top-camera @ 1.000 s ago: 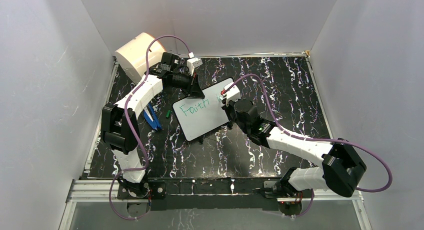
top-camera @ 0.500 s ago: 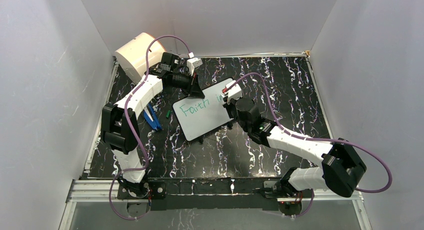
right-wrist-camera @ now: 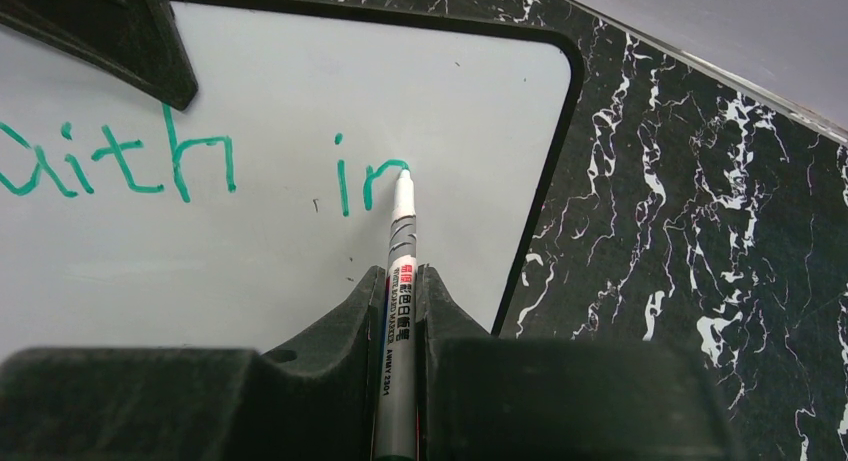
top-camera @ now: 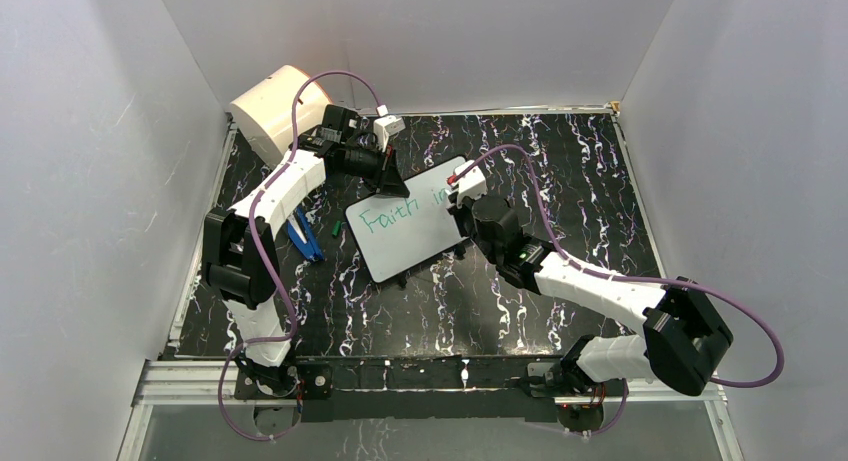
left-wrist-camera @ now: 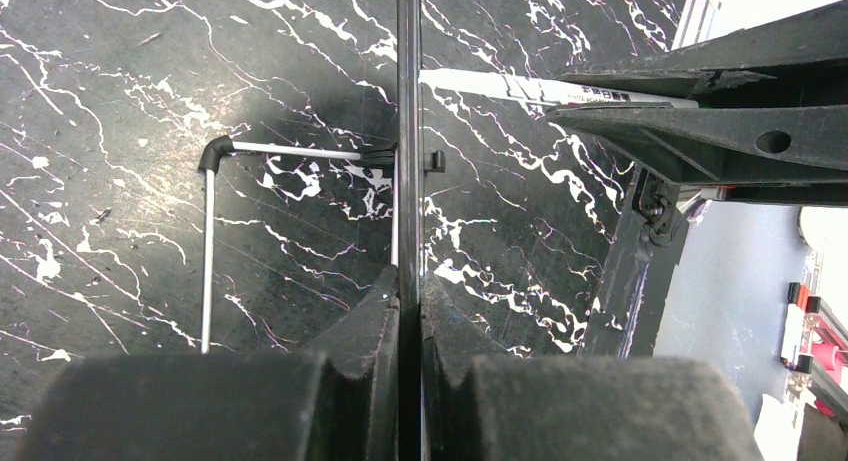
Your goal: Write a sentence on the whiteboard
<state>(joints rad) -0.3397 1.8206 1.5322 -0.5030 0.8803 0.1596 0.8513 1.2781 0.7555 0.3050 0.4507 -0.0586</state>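
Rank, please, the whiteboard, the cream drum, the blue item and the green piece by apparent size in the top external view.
1. whiteboard (narrowly, partly covered)
2. cream drum
3. blue item
4. green piece

Table (top-camera: 600,181) lies open right of whiteboard (top-camera: 405,243); drum (top-camera: 268,106), blue items (top-camera: 306,237) crowd left.

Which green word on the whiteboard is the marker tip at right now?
The short word "in", nearer the whiteboard's right edge: the right gripper's marker tip sits on its half-drawn n. "Faith" lies further left, clear of the tip.
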